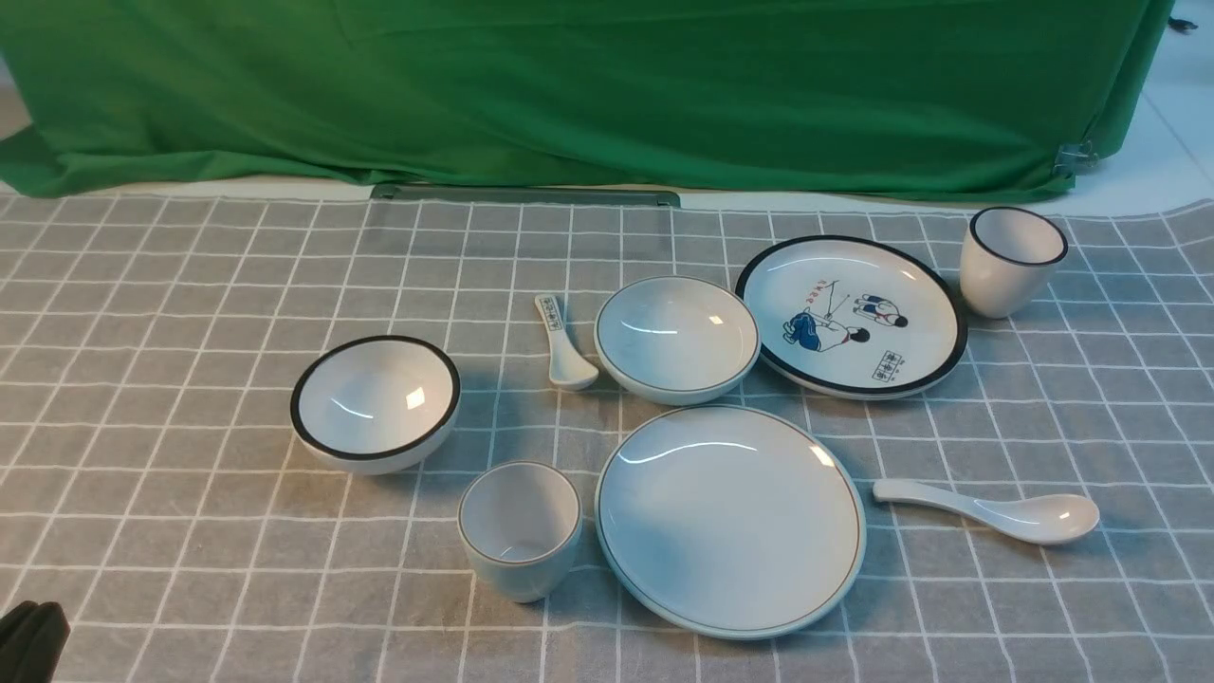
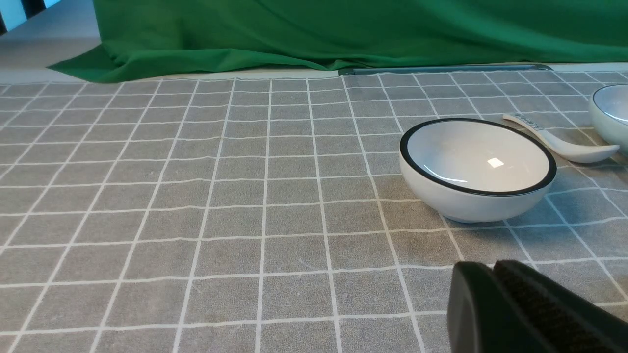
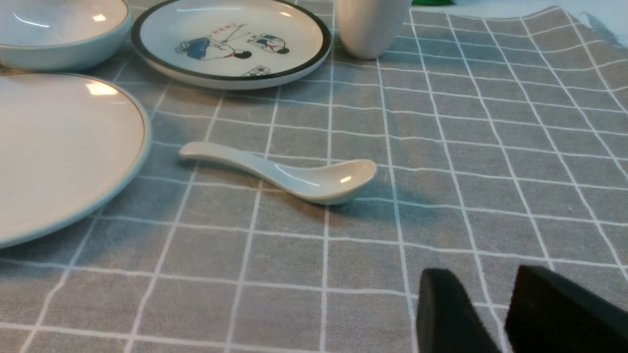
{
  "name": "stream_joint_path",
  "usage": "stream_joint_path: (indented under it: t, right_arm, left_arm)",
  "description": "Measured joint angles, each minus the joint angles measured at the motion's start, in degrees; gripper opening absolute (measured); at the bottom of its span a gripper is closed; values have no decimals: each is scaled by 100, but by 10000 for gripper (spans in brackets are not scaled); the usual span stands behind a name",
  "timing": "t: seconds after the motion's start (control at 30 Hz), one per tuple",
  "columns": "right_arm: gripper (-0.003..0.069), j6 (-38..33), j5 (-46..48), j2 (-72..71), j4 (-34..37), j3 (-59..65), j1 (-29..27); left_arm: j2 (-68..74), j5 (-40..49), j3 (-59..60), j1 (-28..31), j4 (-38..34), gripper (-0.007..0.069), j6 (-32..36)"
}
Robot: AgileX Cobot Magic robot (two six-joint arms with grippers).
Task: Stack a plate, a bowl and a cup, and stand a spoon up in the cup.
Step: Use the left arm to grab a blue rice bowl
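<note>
Grey checked bench cloth (image 1: 190, 427), green drape (image 1: 569, 95) behind. Plate (image 1: 730, 520) front centre, bowl (image 1: 677, 338) behind it, cup (image 1: 520, 527) just left, spoon (image 1: 996, 510) right. Left claw (image 2: 492, 268) closed, empty. Right claw (image 3: 483, 274) partly open, empty.

left arm (image 1: 28, 640) low, jaws pressed together, empty, right arm (image 3: 554, 314) low, jaws slightly parted, empty

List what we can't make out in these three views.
- Front view: print on the small spoon handle is too small to read.
- Front view: left end effector mostly cut off by the frame corner; right end effector outside the frame.
- Left wrist view: bowl clipped by the frame edge.
- Right wrist view: plate clipped by the edge; black-rimmed cup rim cut off.
</note>
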Motion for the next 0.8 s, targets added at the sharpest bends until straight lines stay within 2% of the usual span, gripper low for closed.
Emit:
stream_joint_path:
  t: [0.47,0.53,0.67,0.8]
  right_arm:
    - [242,0,4,0,0,0,0]
    - [242,0,4,0,0,0,0]
    - [242,0,4,0,0,0,0]
    - [242,0,4,0,0,0,0]
  left_arm:
    - [0,-146,0,0,72,13,0]
    - [0,-273,0,0,-134,13,0]
    - [0,-1055,0,0,-1593,13,-5]
    - [0,-1879,0,0,-2071,13,-85]
